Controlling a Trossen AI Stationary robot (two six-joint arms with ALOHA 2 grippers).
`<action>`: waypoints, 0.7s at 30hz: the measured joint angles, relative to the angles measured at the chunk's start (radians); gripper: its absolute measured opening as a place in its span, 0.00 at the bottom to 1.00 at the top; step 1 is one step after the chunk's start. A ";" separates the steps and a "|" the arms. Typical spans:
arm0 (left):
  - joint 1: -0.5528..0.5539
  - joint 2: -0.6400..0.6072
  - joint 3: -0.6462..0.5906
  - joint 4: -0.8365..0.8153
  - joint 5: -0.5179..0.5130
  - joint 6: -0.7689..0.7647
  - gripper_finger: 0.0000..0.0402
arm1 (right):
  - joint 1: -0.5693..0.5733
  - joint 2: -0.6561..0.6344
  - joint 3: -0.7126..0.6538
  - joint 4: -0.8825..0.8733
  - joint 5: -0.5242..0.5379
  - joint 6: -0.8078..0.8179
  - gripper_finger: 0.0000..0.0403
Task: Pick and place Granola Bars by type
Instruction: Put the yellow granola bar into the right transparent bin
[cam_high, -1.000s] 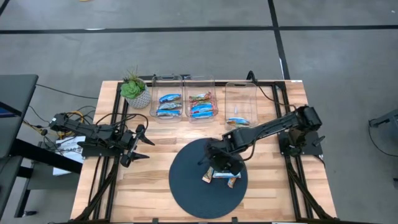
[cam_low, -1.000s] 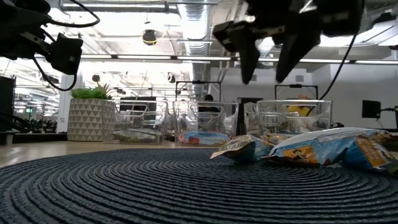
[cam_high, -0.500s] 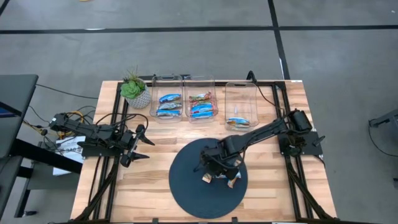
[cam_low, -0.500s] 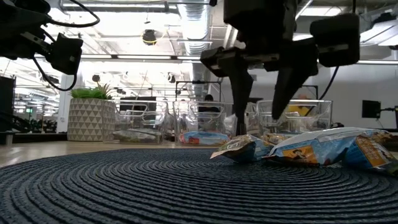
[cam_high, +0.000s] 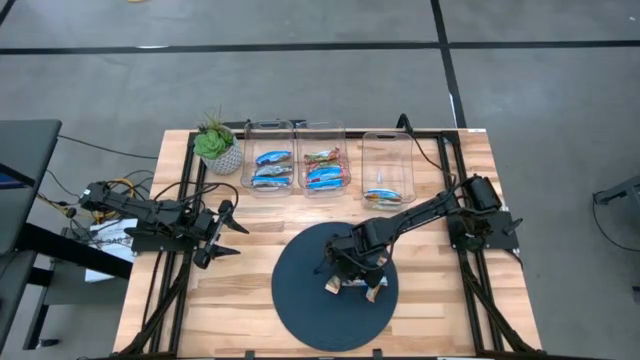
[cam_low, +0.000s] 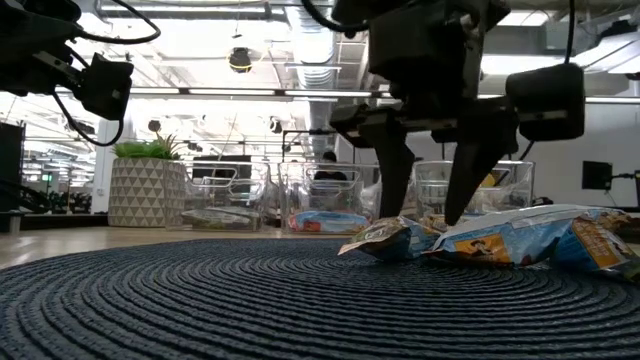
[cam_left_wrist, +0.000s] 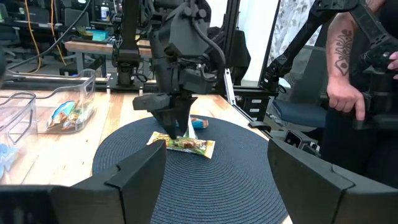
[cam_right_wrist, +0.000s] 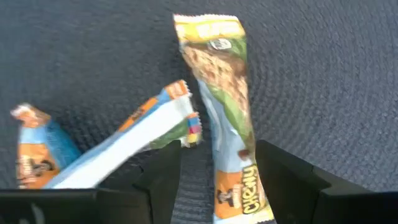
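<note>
The right gripper (cam_low: 430, 205) is down, half open, at the foil-wrapped granola bars (cam_high: 352, 285) on the dark round woven mat (cam_high: 300, 300). The left gripper (cam_high: 222, 232) waits wide open by the desk's left edge

The round mat (cam_low: 200, 300) is dark woven cord, matt and ribbed in concentric rings. The granola bars (cam_right_wrist: 227, 106) on it have glossy, crinkled foil-like wrappers that catch the light. The table (cam_high: 240, 300) is pale butcher-block wood with a smooth, satin finish. Toward twelve o'clock of the mat, the bins (cam_high: 268, 160) are clear, shiny plastic. The plant pot (cam_low: 145, 192) at about ten o'clock looks like matt, faceted ceramic. The right gripper (cam_low: 430, 215) has matt black, hard-looking fingers.
</note>
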 joint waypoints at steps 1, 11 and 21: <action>0.000 0.000 0.000 0.000 0.000 0.000 0.68 | -0.003 0.000 -0.005 0.009 0.003 0.000 0.49; 0.000 0.000 0.000 0.000 0.000 0.000 0.68 | -0.020 0.023 -0.023 0.056 0.033 0.000 0.41; 0.000 0.000 0.000 0.000 0.000 0.000 0.68 | -0.025 0.042 -0.023 0.079 0.033 0.008 0.29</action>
